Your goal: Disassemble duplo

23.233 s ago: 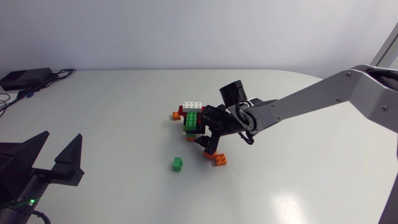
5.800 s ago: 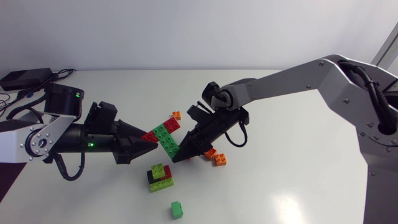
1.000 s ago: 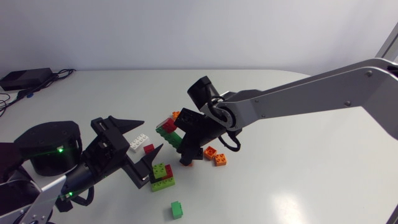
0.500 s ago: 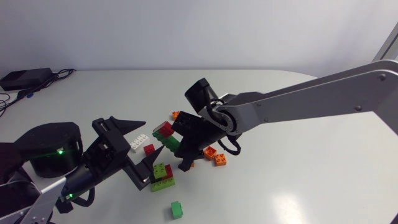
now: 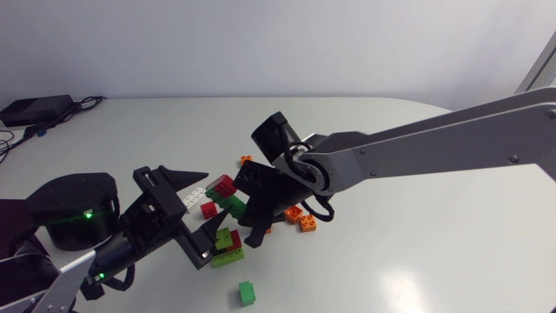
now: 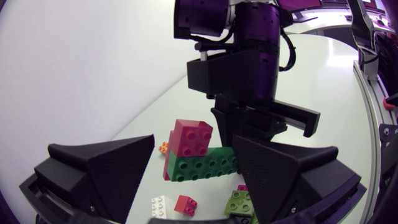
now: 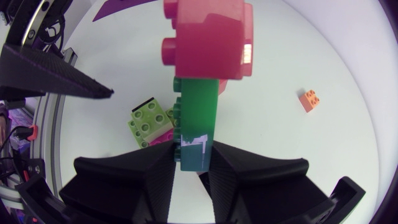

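Note:
My right gripper [image 7: 189,165] is shut on one end of a long dark green brick [image 7: 196,121]. A red brick [image 7: 208,40] sits on that brick's far end. In the head view the right gripper [image 5: 248,210] holds this pair above the table, red brick [image 5: 223,185] toward my left arm. My left gripper [image 5: 214,193] is open, its fingertips either side of the red end without visible contact. From the left wrist view the red brick [image 6: 193,137] and green brick [image 6: 202,167] lie just ahead, between the open fingers [image 6: 106,168].
On the table lie a lime, red and green stack [image 5: 228,246], a white brick [image 5: 193,196], a small red brick [image 5: 208,209], orange bricks [image 5: 301,217], a tiny orange piece [image 5: 246,159] and a small green brick [image 5: 248,293].
My right gripper has carried the green and red bricks leftward, closer to the left gripper's fingertips. The left gripper has moved and turned, its fingers narrowing slightly.

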Controlling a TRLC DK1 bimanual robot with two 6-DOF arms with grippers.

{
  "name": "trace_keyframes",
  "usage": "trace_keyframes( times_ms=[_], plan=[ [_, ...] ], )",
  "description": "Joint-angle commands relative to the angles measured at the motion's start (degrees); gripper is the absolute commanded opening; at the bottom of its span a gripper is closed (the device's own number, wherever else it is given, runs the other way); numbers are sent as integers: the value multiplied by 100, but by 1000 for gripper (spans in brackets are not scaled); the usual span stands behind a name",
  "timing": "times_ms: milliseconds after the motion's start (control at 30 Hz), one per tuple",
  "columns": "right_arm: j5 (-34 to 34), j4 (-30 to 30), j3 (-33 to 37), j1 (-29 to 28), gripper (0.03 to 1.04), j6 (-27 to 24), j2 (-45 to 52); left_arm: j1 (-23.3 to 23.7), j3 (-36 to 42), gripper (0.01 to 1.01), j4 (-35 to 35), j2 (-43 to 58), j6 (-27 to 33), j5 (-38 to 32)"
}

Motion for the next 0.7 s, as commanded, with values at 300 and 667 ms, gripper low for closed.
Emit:
trace_keyframes(
  times_ms=[300, 667],
  plan=[
    [4, -11, -167, 185, 270, 43, -202, -89, -120, 864, 71, 119, 162, -68],
    [13, -28, -176, 334, 270, 43, -158, -107, -111, 603, 71, 128, 162, -182]
  ],
)
